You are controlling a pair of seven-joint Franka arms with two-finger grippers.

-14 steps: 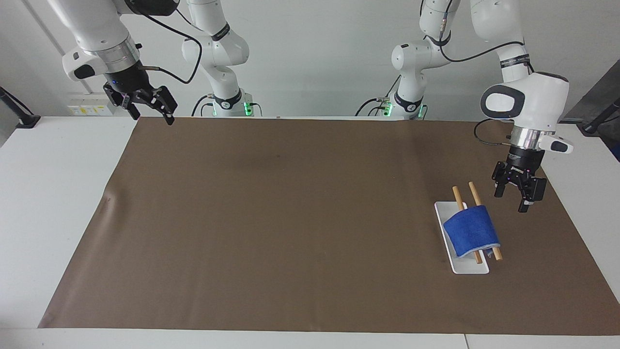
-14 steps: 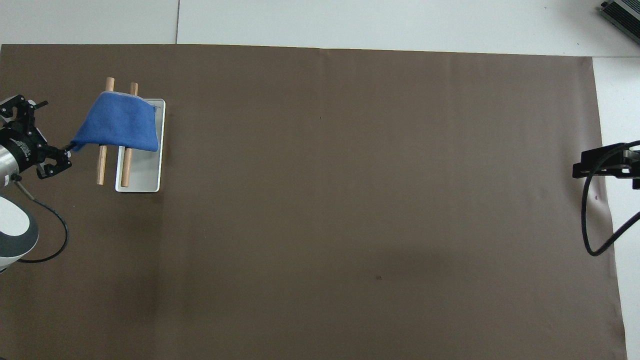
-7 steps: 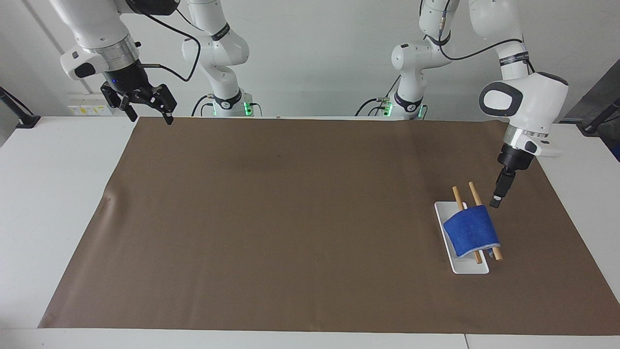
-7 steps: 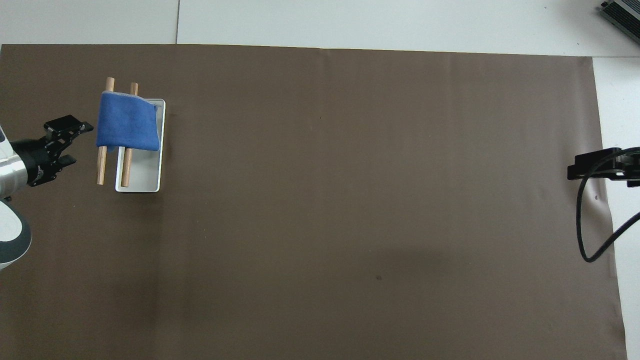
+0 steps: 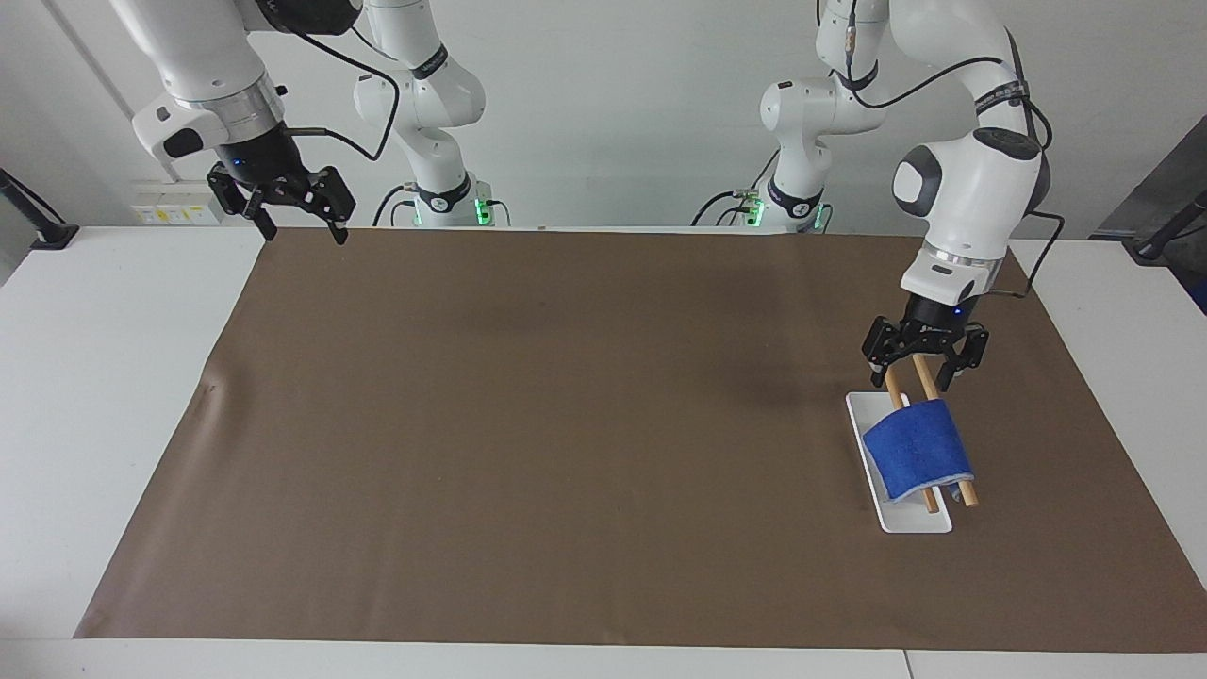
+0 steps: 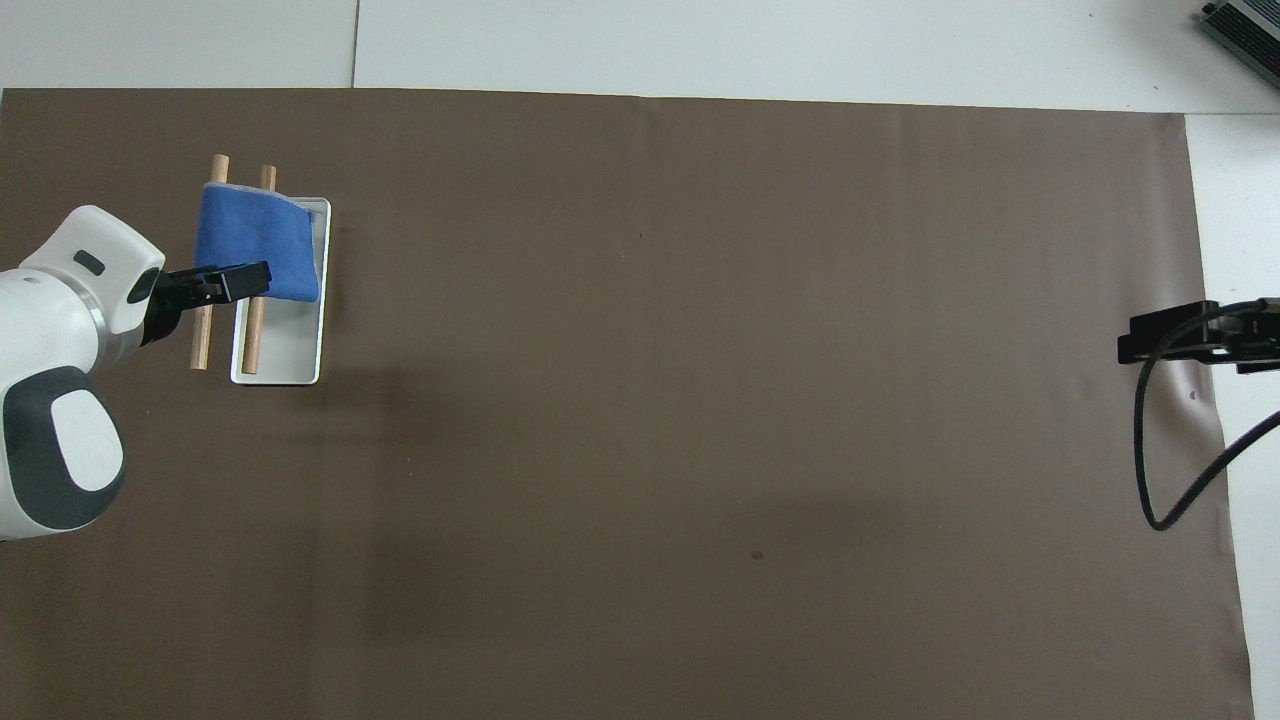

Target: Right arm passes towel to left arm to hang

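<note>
The blue towel (image 5: 917, 448) (image 6: 258, 240) hangs draped over two wooden rods (image 5: 922, 375) (image 6: 203, 340) that slope up from a white tray (image 5: 910, 521) (image 6: 285, 355) at the left arm's end of the table. My left gripper (image 5: 919, 372) (image 6: 225, 282) hovers open over the rods' ends nearer the robots, just short of the towel's edge, with nothing in it. The right gripper (image 5: 302, 226) (image 6: 1165, 338) hangs open and empty, raised over the mat's edge at the right arm's end, where that arm waits.
A brown mat (image 5: 566, 424) covers most of the white table (image 5: 104, 377). The right arm's black cable (image 6: 1160, 470) loops down at its end of the table.
The left gripper turned and swung from beside the rack to over the rods' nearer ends. The towel's corner, stretched toward that gripper a second ago, settled back. The right gripper shifted slightly.
</note>
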